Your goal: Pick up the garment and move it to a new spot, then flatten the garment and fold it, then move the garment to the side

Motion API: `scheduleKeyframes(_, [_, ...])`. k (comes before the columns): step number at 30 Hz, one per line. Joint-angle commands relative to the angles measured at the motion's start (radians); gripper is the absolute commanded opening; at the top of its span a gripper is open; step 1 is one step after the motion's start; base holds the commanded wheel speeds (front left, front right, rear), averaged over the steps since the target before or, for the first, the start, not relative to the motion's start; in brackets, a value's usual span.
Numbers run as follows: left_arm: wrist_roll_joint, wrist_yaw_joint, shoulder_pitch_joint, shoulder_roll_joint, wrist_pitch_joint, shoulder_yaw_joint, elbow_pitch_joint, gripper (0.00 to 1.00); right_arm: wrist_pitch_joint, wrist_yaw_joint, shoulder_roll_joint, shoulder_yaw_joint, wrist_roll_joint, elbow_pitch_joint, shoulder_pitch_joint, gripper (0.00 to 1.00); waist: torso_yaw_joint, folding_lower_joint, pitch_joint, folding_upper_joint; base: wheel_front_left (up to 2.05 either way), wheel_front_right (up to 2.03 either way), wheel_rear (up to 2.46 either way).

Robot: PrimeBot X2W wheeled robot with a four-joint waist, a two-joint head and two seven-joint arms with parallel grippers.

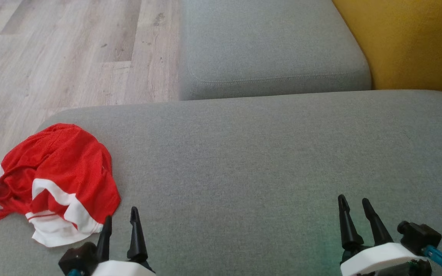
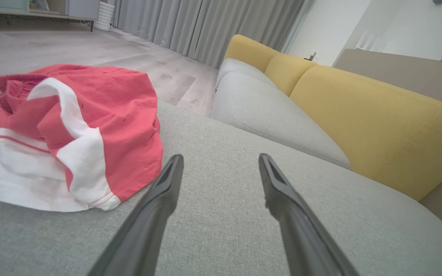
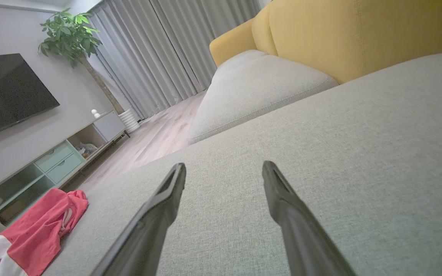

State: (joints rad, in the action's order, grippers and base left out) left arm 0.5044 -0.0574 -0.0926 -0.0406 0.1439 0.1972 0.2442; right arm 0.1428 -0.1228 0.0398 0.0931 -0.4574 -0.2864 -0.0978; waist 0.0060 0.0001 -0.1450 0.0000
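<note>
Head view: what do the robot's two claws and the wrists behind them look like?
The left claw and right claw each have two long, black, tapering fingers ending in blunt points, set in a white rounded shell with a black boxy module beside it. A blue connector with a thin cable sticks out by the right one. Seen close, the fingers' inner faces are grooved.

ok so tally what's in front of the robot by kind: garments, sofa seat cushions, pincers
red and white shorts: 1, crumpled at the near cushion's left end
grey seat cushions: 2, one near, one far
pincers: 2, left pincer and right pincer, both open and holding nothing
total: 5
</note>
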Motion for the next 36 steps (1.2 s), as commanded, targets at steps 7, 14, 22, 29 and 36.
scheduleKeyframes(7, [-0.106, -0.025, 0.023, -0.008, 0.034, 0.005, -0.038, 1.00, 0.036, -0.006, 0.008, 0.036, 0.119, 0.046, 0.018, 1.00, 0.001, -0.0001, -0.018, 0.0000, 0.00, 0.00, 0.00])
scheduleKeyframes(14, [-0.186, -0.041, 0.013, -0.008, 0.055, 0.021, -0.025, 1.00, 0.056, -0.007, 0.009, 0.044, 0.209, 0.046, 0.005, 1.00, 0.005, -0.0001, -0.036, 0.0000, 0.00, 0.00, 0.00])
scheduleKeyframes(22, [-0.281, -0.065, 0.003, -0.009, 0.078, 0.036, -0.019, 1.00, 0.080, -0.007, 0.009, 0.035, 0.312, 0.042, -0.009, 1.00, 0.006, -0.0001, -0.052, 0.0000, 0.00, 0.00, 0.00])
scheduleKeyframes(29, [-0.373, -0.087, -0.001, -0.009, 0.102, 0.046, -0.007, 1.00, 0.103, -0.008, 0.010, 0.035, 0.417, 0.042, -0.016, 1.00, 0.003, -0.0001, -0.058, 0.0000, 0.00, 0.00, 0.00])
scheduleKeyframes(36, [-0.435, -0.100, 0.001, -0.010, 0.118, 0.058, 0.000, 1.00, 0.119, -0.008, 0.010, 0.031, 0.481, 0.043, -0.019, 1.00, 0.007, -0.0001, -0.058, 0.0000, 0.00, 0.00, 0.00])
